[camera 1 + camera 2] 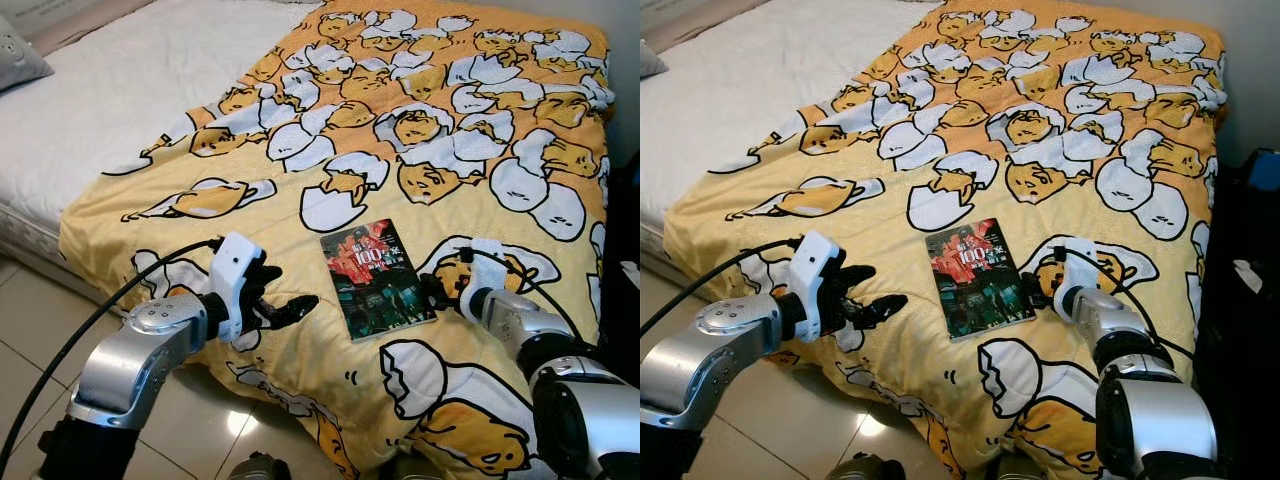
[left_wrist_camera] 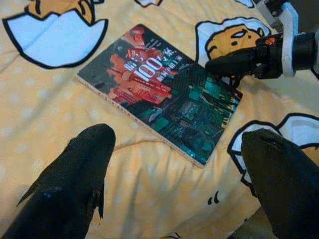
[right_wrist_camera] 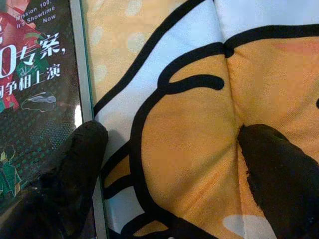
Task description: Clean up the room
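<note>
Book [image 1: 378, 279] lies flat on the yellow egg-print blanket [image 1: 450, 130] near the bed's [image 1: 120, 90] foot edge. Right claw [image 1: 432, 291], fingers apart, touches the book's right edge; left claw [image 1: 290, 305] hovers spread left of the book.

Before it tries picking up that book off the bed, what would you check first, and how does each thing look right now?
1. Dark paperback book with red cover art lies flat, fully in view: ok.
2. Yellow egg-cartoon patterned blanket under it is smooth: ok.
3. Right pincer is open, one finger at the book's edge: ok.
4. Left pincer is open, apart from the book: ok.
5. Right finger tucked under the cover: cannot tell.
</note>
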Available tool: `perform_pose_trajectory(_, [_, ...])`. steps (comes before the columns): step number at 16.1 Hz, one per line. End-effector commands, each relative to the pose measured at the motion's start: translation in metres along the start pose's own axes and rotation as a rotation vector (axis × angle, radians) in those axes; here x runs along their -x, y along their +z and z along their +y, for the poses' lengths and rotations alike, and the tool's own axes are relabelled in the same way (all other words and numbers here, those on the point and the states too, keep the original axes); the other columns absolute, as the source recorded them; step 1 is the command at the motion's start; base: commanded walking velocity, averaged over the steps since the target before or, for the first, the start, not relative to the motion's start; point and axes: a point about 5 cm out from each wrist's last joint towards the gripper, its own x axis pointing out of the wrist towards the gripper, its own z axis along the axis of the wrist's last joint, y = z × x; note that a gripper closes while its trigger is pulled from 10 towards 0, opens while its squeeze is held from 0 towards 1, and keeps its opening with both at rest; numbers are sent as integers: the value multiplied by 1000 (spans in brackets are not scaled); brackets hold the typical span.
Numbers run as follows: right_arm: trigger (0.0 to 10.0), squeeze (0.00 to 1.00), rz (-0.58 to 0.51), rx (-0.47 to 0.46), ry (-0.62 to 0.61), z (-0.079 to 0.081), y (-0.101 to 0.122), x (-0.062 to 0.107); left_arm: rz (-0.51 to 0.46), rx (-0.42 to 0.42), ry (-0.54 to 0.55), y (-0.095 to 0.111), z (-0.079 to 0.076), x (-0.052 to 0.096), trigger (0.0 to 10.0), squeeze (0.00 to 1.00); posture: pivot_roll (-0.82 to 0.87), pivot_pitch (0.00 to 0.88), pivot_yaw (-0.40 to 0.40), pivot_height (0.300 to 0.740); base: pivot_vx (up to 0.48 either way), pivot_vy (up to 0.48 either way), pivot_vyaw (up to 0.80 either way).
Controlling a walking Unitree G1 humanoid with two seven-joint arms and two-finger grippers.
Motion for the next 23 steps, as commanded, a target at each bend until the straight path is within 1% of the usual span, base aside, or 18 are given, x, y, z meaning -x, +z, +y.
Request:
perform_pose_trajectory(1, [10000,0,112,-5,-11,-5,-25,1,9,-3,10,1,6,3,10000,0,0,152,77,740,0,0,0])
perform_pose_trajectory(3, [10000,0,113,60,-83,-14,-29,4,8,-10,16,3,7,3,10000,0,3,147,76,740,0,0,0])
perform_pose_trajectory(4, [10000,0,111,10,-107,-18,-29,5,12,-14,18,3,7,3,10000,0,6,145,74,740,0,0,0])
perform_pose_trajectory(5, [10000,0,129,-48,-94,-18,-31,6,9,-9,17,3,8,4,10000,0,5,143,73,740,0,0,0])
perform_pose_trajectory(7, [10000,0,108,-172,54,-9,-22,5,-15,0,-15,8,5,6,10000,0,6,138,62,740,0,0,0])
perform_pose_trajectory(9, [10000,0,103,-212,180,-3,-14,7,-28,8,-95,11,-4,9,10000,0,6,138,60,740,0,0,0])
perform_pose_trajectory(10, [10000,0,109,-210,193,-3,-14,7,-24,8,-105,11,-5,8,10000,0,6,138,60,740,0,0,0])
perform_pose_trajectory(11, [10000,0,146,-138,133,-9,-21,8,-1,-3,-87,7,-4,6,10000,0,7,138,64,740,0,0,0])
perform_pose_trajectory(12, [10000,0,156,-111,89,-13,-26,9,21,-17,-74,5,-4,3,10000,0,7,138,64,740,0,0,0])
perform_pose_trajectory(13, [10000,0,156,-114,80,-15,-28,9,30,-24,-74,4,-4,3,10000,0,7,138,64,740,0,0,0])
perform_pose_trajectory(15, [10000,0,138,-69,-37,-27,-33,11,45,-33,-60,3,-4,1,10000,0,12,138,75,740,0,0,0])
perform_pose_trajectory(16, [10000,0,147,-89,-39,-28,-37,12,50,-38,-73,3,-5,0,10000,0,13,137,77,740,0,0,0])
perform_pose_trajectory(18, [10000,0,218,-44,-26,-28,-51,14,80,-61,-147,0,-14,-1,10000,0,16,125,88,740,0,0,0])
perform_pose_trajectory(19, [10000,0,215,-58,-32,-28,-52,14,84,-63,-151,0,-15,-1,10000,0,15,126,90,740,0,0,0])
perform_pose_trajectory(20, [10000,0,214,-106,-27,-28,-53,14,87,-63,-162,0,-16,-2,10000,0,16,120,92,740,0,0,0])
perform_pose_trajectory(21, [10000,0,224,-109,-18,-27,-54,14,87,-63,-171,1,-17,-2,10000,0,16,120,95,740,0,0,0])
perform_pose_trajectory(22, [10000,0,295,-42,-21,-30,-64,17,92,-67,-161,2,-16,-4,10000,0,16,116,95,740,0,0,0])
perform_pose_trajectory(23, [10000,0,315,9,-30,-31,-69,18,91,-67,-154,2,-16,-6,10000,0,18,115,93,740,0,0,0])
